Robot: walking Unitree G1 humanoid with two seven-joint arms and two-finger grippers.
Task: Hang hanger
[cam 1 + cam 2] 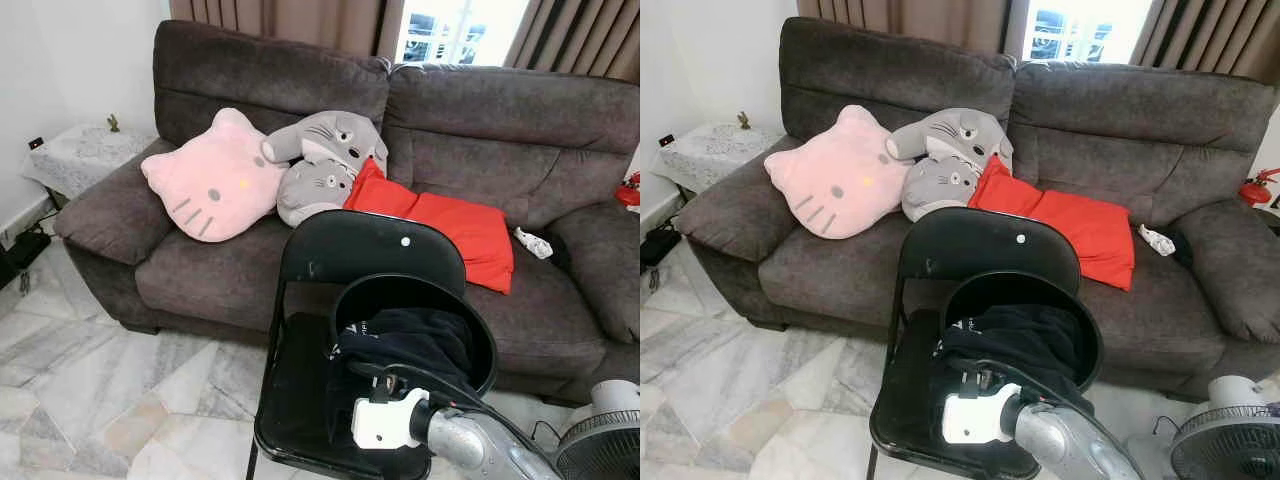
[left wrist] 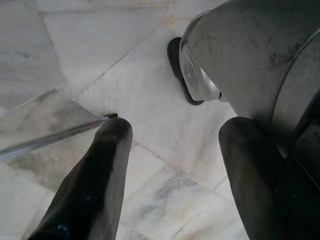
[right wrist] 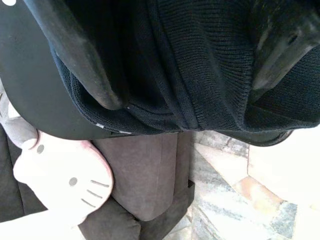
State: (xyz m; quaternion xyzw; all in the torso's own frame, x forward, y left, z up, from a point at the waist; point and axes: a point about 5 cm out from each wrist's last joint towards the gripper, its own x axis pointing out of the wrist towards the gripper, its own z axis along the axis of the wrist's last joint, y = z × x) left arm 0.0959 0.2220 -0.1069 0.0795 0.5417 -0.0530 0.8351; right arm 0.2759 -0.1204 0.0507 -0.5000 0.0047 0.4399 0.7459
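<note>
A black folding metal chair (image 1: 340,330) stands on the pale marble tile floor (image 1: 90,390) in front of a dark grey-brown fabric sofa (image 1: 470,150). On the chair's seat sits a round black plastic basket (image 1: 478,345), and a black knitted garment (image 1: 415,340) is bundled inside it.

The right end effector (image 3: 200,75) reaches to the garment at the front of the basket from the robot's right, its silver forearm and white wrist housing low in the head views. In the right wrist view its two long black fingers (image 3: 80,55) are spread moderately apart, with folds of the black knit bunched between and around them; whether the fingers actually pinch the cloth I cannot tell. No hanger can be made out; if one is there, it is hidden in the garment.

The left end effector (image 2: 170,165) hangs beside the robot's body, pointing down at the marble floor, its fingers well apart and holding nothing. A thin metal rod (image 2: 55,137) crosses the floor beside one finger.

On the sofa lie a pink cat-face plush cushion (image 1: 210,180), a grey round plush toy (image 1: 320,160) just beside it, and a red fabric cushion (image 1: 450,230) on the seat behind the chair back. A small side bench covered with a white lace cloth (image 1: 85,150) stands at the sofa's left arm, and a grey electric fan (image 1: 600,440) sits on the floor at the lower right.
</note>
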